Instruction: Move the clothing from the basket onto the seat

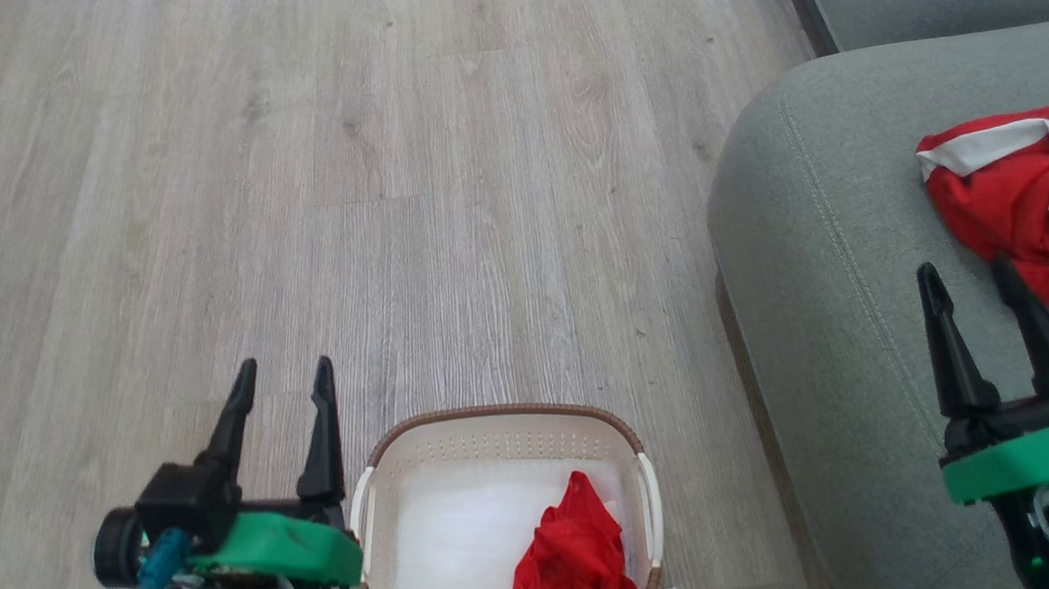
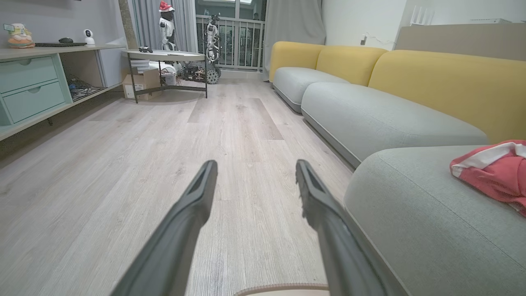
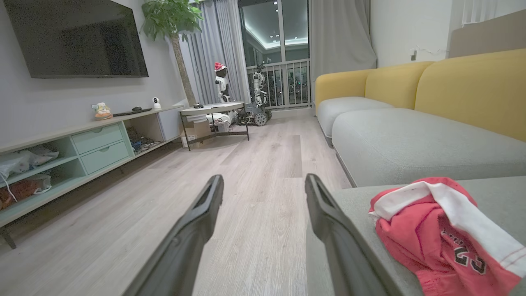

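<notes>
Wood floor (image 1: 394, 203) | basket (image 1: 495, 413): red garment (image 1: 578, 552) heaped, right side | seat (image 1: 831, 314): striped garment (image 1: 1013, 188) crumpled | both jaws spread, empty

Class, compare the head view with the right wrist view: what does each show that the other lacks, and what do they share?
Head view's own: the cream basket holding a red garment, and the open left hand beside it. Right wrist view's own: a television, a plant, yellow backrests. Shared: the open right hand, the grey-green seat, the red-and-white garment lying on it, the wood floor.
</notes>
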Motion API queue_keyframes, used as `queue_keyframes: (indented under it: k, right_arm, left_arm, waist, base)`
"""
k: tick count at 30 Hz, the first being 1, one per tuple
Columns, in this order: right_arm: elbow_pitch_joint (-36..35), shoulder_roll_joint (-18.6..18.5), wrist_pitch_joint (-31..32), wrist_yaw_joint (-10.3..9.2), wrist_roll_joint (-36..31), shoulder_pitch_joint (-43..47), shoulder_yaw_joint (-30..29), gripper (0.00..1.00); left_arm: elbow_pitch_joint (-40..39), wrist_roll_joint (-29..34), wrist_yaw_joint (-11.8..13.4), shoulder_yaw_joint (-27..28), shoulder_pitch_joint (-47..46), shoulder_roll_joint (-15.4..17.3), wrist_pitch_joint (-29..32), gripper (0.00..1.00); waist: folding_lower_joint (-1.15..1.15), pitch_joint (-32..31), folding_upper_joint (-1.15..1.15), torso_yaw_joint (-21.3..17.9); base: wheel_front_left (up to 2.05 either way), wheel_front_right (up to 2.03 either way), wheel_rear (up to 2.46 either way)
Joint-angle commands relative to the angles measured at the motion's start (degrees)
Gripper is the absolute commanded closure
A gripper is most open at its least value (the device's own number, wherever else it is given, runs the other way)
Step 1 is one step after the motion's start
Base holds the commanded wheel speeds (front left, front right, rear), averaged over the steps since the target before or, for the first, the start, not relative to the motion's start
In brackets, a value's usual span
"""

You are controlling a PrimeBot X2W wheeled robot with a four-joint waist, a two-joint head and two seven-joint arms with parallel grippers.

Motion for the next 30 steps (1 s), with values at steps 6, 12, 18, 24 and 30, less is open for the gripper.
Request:
queue_keyframes:
  k: [6,12,18,24,30]
  right_arm:
    - [-1.0,-0.8,-0.4,-0.01,-0.7,0.5,0.3,0.0]
    - [-0.9,-0.8,-0.4,-0.01,-0.6,0.2,0.6,0.0]
    - [-1.0,-1.0,-0.4,-0.01,-0.5,-0.1,0.7,0.0]
    - [-1.0,-1.0,-0.4,-0.01,-0.5,-0.4,0.9,0.0]
    - [-1.0,-0.9,-0.4,-0.01,-0.3,-0.7,1.2,0.0]
  left_arm:
    - [-2.0,2.7,-1.7,4.4,-0.2,-1.4,-0.7,0.0]
    - [-1.8,4.0,-2.7,5.4,0.3,-3.0,-0.7,0.0]
    - [-1.3,5.1,-3.7,6.0,0.4,-4.3,-0.7,0.0]
    - [-0.9,6.0,-4.5,6.6,0.5,-5.0,-0.7,0.0]
    - [-0.6,6.5,-4.9,6.9,0.5,-5.6,-0.7,0.0]
  waist:
    - [0.0,-0.2,0.0,0.0]
    - [0.0,-0.1,0.0,-0.3]
    - [0.0,-0.1,0.0,-0.3]
    - [0.0,-0.1,0.0,-0.3]
    - [0.0,0.1,0.0,-0.5]
  base:
    - [0.0,0.0,0.0]
    - [0.0,0.0,0.0]
    - [0.0,0.0,0.0]
    - [0.0,0.0,0.0]
    - [0.0,0.0,0.0]
